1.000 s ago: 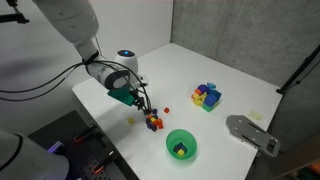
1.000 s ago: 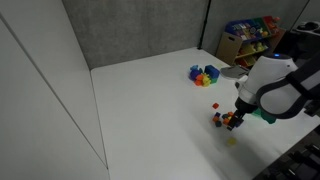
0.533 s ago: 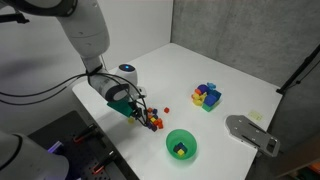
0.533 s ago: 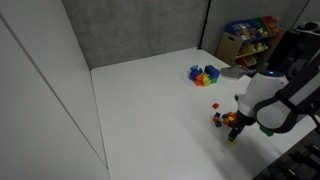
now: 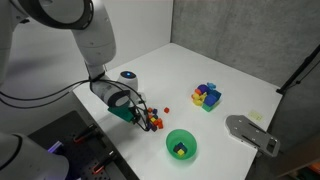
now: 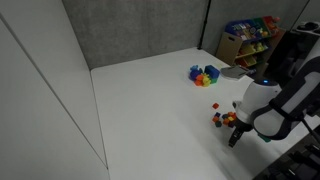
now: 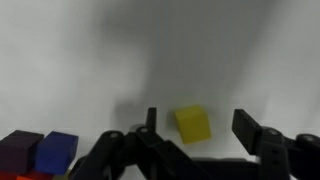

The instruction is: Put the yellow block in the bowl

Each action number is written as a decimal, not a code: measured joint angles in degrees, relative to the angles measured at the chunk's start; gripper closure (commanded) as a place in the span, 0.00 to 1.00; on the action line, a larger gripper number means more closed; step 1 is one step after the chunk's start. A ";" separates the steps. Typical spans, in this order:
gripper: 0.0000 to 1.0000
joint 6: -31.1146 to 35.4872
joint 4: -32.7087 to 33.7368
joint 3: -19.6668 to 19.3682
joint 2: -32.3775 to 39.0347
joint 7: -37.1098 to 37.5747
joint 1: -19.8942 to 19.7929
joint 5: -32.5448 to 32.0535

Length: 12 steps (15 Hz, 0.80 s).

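Yellow block [image 7: 192, 123] lies on the white table [image 5: 225, 65], in the gap between the spread fingers [image 7: 150, 124] of the gripper [image 7: 197, 126]. The wrist view shows the jaws wide open, holding nothing, with bare tabletop on either side of the block and the block nearer one finger than the other. In an exterior view the gripper [image 5: 143, 112] hangs low over the table just beside the small multicoloured block cluster [image 5: 153, 121], and the yellow block cannot be made out beneath it. The wrist view catches the edge of that cluster as a blue block [image 7: 58, 150] and a darker one beside it. A tiny red block [image 5: 167, 111] sits near the cluster on its far side from the gripper. The green bowl [image 5: 171, 148] stands near the cluster toward the table's front edge, apart from the gripper, with something small and dark inside. A larger group of joined blocks [image 5: 207, 96] rests well apart from the cluster.
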 measured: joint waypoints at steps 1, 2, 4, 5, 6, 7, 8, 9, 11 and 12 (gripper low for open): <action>0.60 0.04 0.27 -0.03 0.40 0.00 0.01 -0.25; 0.68 0.05 0.55 -0.06 0.70 0.03 0.01 -0.63; 0.84 0.06 0.92 -0.03 0.84 0.03 -0.03 -0.90; 0.92 0.05 1.07 0.07 0.81 0.03 -0.13 -0.90; 0.92 0.05 1.17 0.24 0.66 0.03 -0.34 -0.90; 0.90 0.02 1.21 0.53 0.25 0.03 -0.71 -0.90; 0.90 -0.13 1.20 0.93 -0.42 0.03 -1.25 -0.90; 0.90 -0.49 1.14 1.37 -1.45 0.03 -1.91 -0.90; 0.90 -1.65 0.70 1.86 -4.53 0.03 -3.23 -0.90; 0.90 -2.23 0.28 1.84 -6.44 0.03 -3.81 -0.90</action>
